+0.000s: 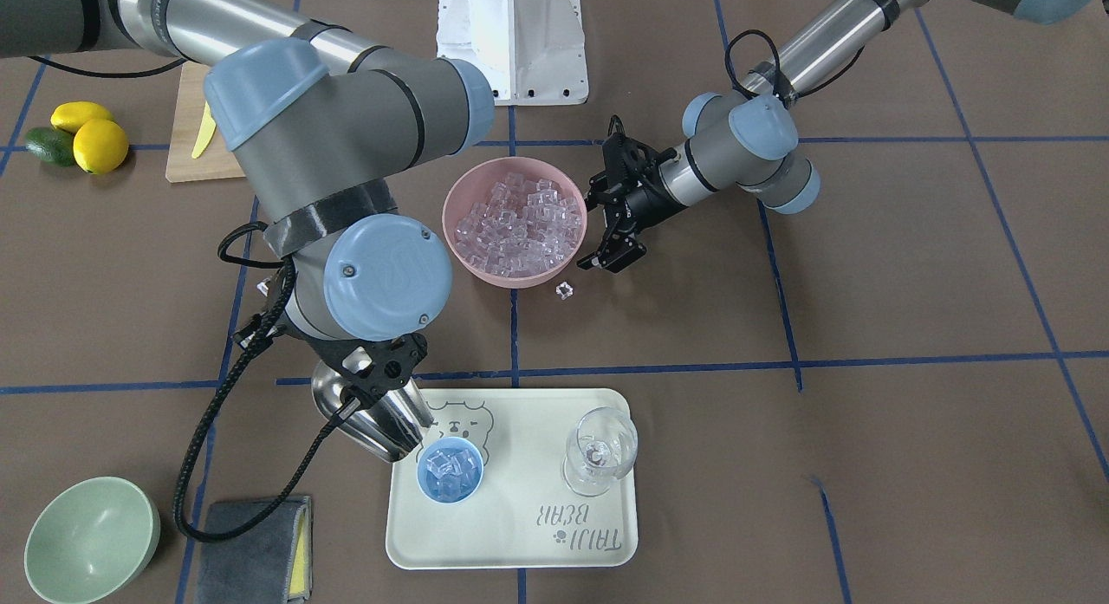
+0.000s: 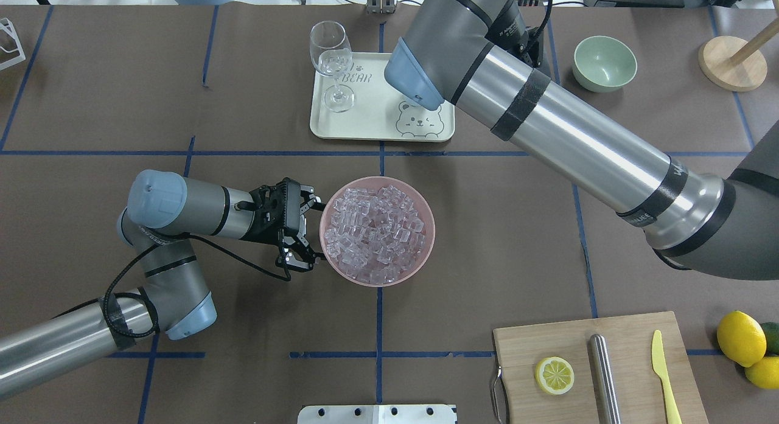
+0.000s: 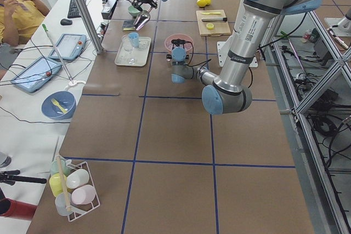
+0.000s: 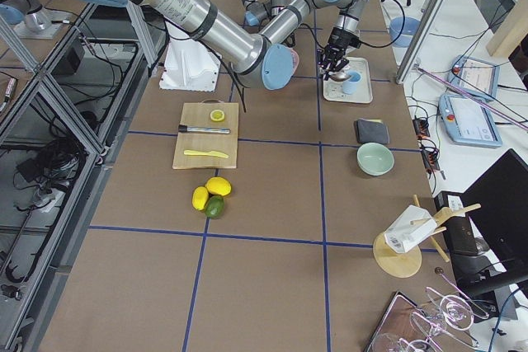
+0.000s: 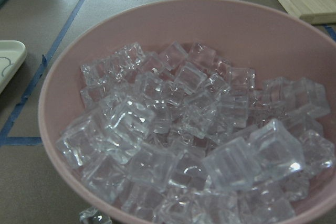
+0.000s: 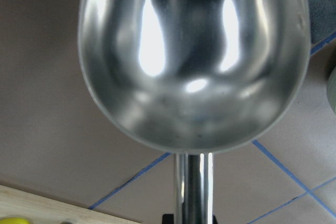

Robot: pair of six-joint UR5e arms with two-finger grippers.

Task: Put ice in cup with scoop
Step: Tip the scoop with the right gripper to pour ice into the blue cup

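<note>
My right gripper (image 1: 381,372) is shut on the handle of the shiny steel scoop (image 1: 374,418), which is tipped over the left end of the cream tray (image 1: 520,539) with its mouth at the light-blue cup (image 1: 450,470). The cup holds several ice cubes. In the right wrist view the scoop's trough (image 6: 191,51) looks empty. The pink bowl (image 1: 511,169) is full of ice (image 1: 518,223). My left gripper (image 2: 310,232) is open and empty beside the bowl's rim. One loose cube (image 1: 565,289) lies on the table by the bowl. In the overhead view the cup is hidden by my right arm.
A clear wine glass (image 1: 599,448) stands on the tray's other end. A pale green bowl (image 1: 91,539) and a grey cloth (image 1: 256,548) lie beside the tray. A cutting board (image 2: 599,366) carries a lemon slice, a steel tube and a yellow knife, with lemons (image 1: 95,140) nearby.
</note>
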